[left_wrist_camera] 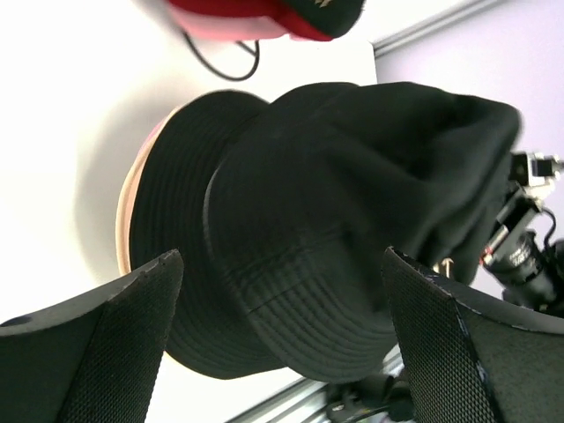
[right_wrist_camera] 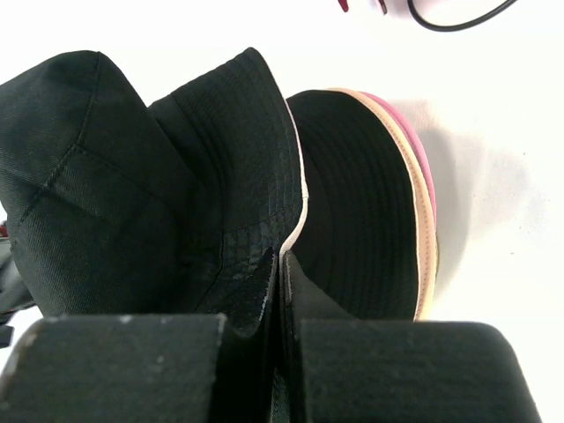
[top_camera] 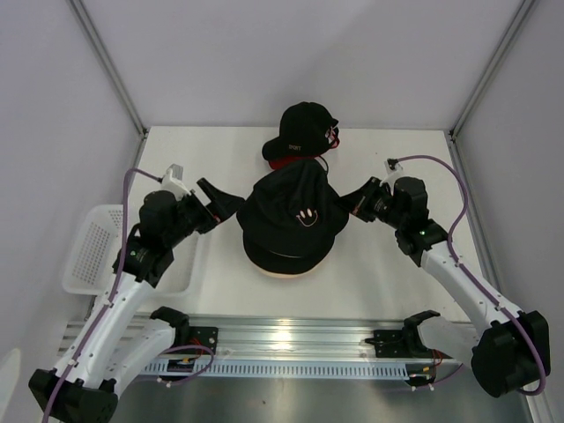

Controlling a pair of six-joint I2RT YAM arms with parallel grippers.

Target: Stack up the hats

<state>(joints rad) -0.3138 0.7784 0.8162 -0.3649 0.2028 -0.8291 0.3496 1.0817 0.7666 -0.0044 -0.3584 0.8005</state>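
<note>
a: status, task "stack the hats"?

b: near done, by est. 2 of 3 hats sit in 1 pile at mid-table (top_camera: pixel 220 284), approx. halfway betw. left and right edges. pink bucket hat (right_wrist_camera: pixel 421 159) looks lowest, beige hat (right_wrist_camera: pixel 429 256) on it. only their rims show. black bucket hat (top_camera: pixel 295 207) is held up over them.

a: top hat seated ok?

b: no. crown is crumpled, and the hat is tilted and offset toward the far-right corner. a flat black brim layer shows under it. cannot tell if that is part of the beige hat or a separate item.

a: gripper state?

b: right gripper (top_camera: pixel 357 201): clenched on the black hat's brim, right side, fabric pinched betw. the pads. left gripper (top_camera: pixel 225 201): released, jaws wide, just beside the pile's left side, no contact seen.

a: remaining?

b: est. 2 steps. 1) lay the held brim flat, centred on the pile. 2) release right gripper and clear.

a: non-task items?

b: baseball cap (top_camera: pixel 304 123) at far edge, just beyond the pile. white basket (top_camera: pixel 92 238) at left edge. neither is part of the pile.
</note>
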